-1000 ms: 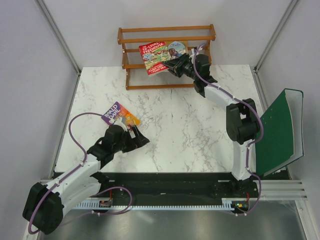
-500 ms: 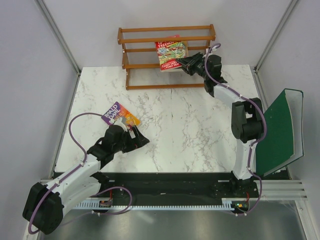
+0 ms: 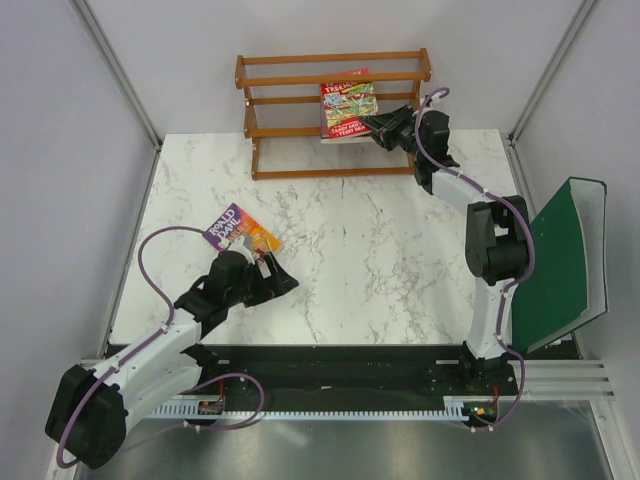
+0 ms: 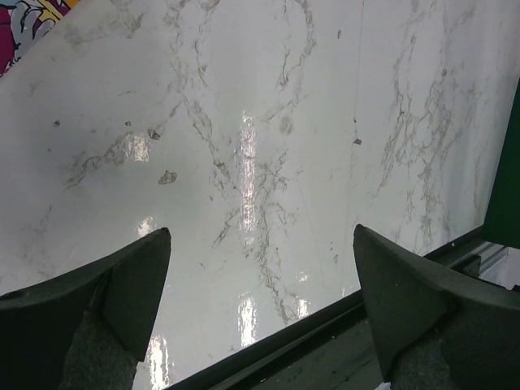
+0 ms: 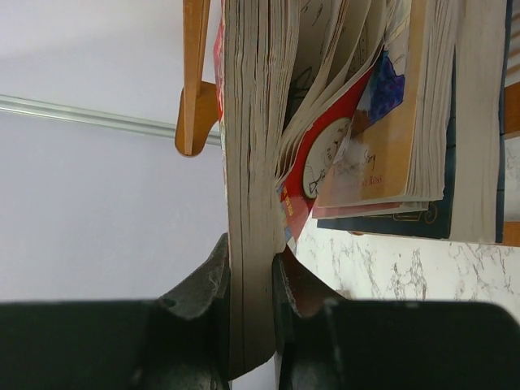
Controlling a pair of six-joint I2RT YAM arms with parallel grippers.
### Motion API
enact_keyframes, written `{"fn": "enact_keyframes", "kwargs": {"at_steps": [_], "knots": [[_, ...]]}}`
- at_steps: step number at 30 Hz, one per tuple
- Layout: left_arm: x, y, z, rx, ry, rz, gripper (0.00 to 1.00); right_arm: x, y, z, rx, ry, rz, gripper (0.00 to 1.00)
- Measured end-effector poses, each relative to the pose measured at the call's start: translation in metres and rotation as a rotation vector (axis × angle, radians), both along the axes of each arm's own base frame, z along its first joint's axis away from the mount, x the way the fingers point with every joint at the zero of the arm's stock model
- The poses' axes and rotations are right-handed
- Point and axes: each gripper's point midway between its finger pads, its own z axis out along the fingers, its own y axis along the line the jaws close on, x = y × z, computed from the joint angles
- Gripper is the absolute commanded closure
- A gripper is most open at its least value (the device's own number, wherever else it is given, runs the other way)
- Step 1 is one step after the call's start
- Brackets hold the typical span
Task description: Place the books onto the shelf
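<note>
The red cartoon-covered book [image 3: 348, 108] stands nearly upright against the middle rails of the wooden shelf [image 3: 300, 78]. My right gripper [image 3: 372, 125] is shut on its near edge. In the right wrist view the fingers of the right gripper [image 5: 252, 253] clamp the page block, and the loose pages fan out toward the other books [image 5: 382, 162] resting in the shelf beside it. A purple and orange Roald Dahl book [image 3: 240, 230] lies flat on the marble table. My left gripper [image 3: 285, 283] hovers open just near-right of it, with nothing between its fingers [image 4: 130, 276].
A large green binder [image 3: 560, 260] leans at the table's right edge, beside the right arm. A shelf post [image 5: 195, 73] shows left of the held book. The table's black front rail [image 4: 325, 341] runs under the left gripper.
The right gripper carried the red book rightward and into the shelf, turning it only slightly. The left arm has not moved.
</note>
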Motion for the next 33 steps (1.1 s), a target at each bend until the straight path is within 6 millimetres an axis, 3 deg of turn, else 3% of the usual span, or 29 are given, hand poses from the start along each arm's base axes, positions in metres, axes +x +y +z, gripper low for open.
{"fn": "enact_keyframes", "kwargs": {"at_steps": [10,23,27,30,33], "knots": [[-0.001,0.0,0.001,-0.004,-0.007,0.0,0.0,0.016,-0.003,-0.013,-0.011,0.023,-0.041,0.95],[-0.002,0.001,-0.002,-0.003,-0.004,-0.001,0.0,0.041,-0.006,-0.014,-0.045,0.03,-0.089,0.82],[-0.002,0.001,-0.002,-0.003,-0.004,-0.001,0.0,0.047,-0.004,-0.016,-0.057,0.034,-0.088,0.49],[-0.002,0.001,-0.003,-0.003,-0.003,-0.001,0.0,0.047,-0.007,-0.023,-0.076,0.053,-0.098,0.38],[-0.003,0.001,-0.003,-0.002,-0.003,-0.001,0.0,0.049,-0.009,-0.026,-0.096,0.055,-0.113,0.35]]}}
